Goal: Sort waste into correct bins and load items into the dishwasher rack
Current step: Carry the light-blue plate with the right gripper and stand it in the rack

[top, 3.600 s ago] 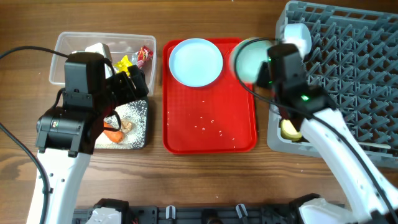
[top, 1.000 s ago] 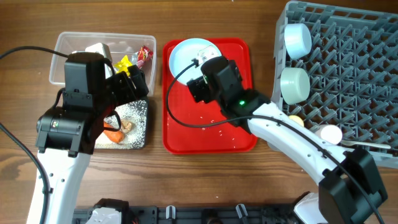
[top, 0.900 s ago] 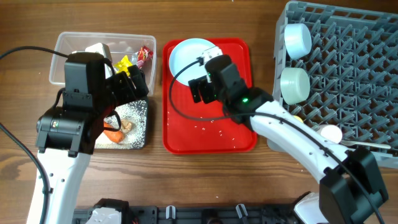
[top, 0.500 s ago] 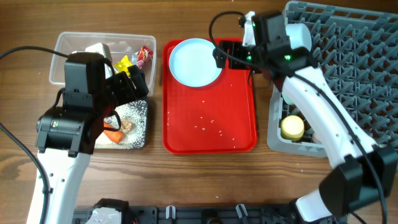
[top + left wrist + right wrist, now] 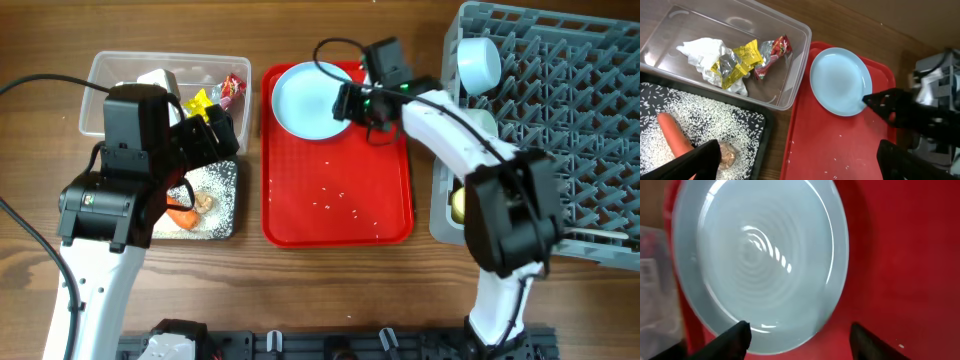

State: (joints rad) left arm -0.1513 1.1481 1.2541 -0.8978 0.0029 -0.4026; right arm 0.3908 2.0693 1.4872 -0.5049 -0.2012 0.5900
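Observation:
The pale blue plate (image 5: 311, 97) (image 5: 760, 255) (image 5: 839, 80) lies at the far end of the flat red tray (image 5: 340, 225). My right gripper (image 5: 350, 103) (image 5: 800, 341) is open at the plate's right rim, one finger over the plate and the other over the tray. My left gripper (image 5: 801, 167) (image 5: 205, 150) hangs open above the bins, holding nothing. The clear tub (image 5: 795, 65) holds a white napkin (image 5: 702, 50) and yellow (image 5: 737, 62) and red (image 5: 774, 49) wrappers. On the black tray (image 5: 762, 125) lie a carrot piece (image 5: 674, 140), a brown lump (image 5: 728, 156) and rice.
The grey dishwasher rack (image 5: 570, 110) stands at the right with a pale blue bowl (image 5: 479, 62) at its far-left corner and a yellow cup (image 5: 459, 206) lower down. Loose rice grains (image 5: 335, 200) are scattered on the red tray. The left arm covers part of both bins.
My right gripper has moved left from the rack's corner to the plate's right rim, and its jaws have widened. The left arm has not moved.

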